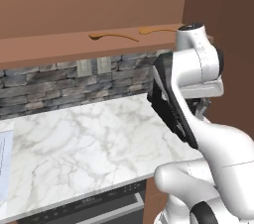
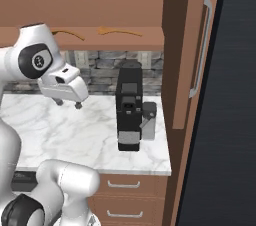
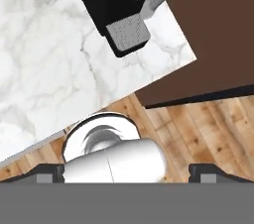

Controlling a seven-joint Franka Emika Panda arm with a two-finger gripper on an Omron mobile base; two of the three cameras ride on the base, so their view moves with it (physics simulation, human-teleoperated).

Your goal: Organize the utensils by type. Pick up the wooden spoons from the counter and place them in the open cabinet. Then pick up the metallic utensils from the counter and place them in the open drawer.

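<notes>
A: Left base view first. Where are the wooden spoons?
B: Both lie flat on the open cabinet's shelf (image 1: 59, 44). One wooden spoon (image 1: 113, 36) sits mid-shelf; the second wooden spoon (image 1: 158, 30) is nearer the shelf's right end, just beside the arm's top joint. The marble worktop (image 1: 84, 139) runs beneath.

A: And the right base view?
B: Same two spoons on the shelf. The gripper (image 2: 67, 103) hangs in front of the worktop with its jaws spread and nothing between them. A black coffee machine (image 2: 130, 106) stands near the worktop's right edge.

A: The hand view?
B: It looks down on the worktop's corner, the coffee machine at that corner and wooden floor (image 3: 198, 134) beyond. The dark fingertips (image 3: 203, 172) stand far apart.
</notes>
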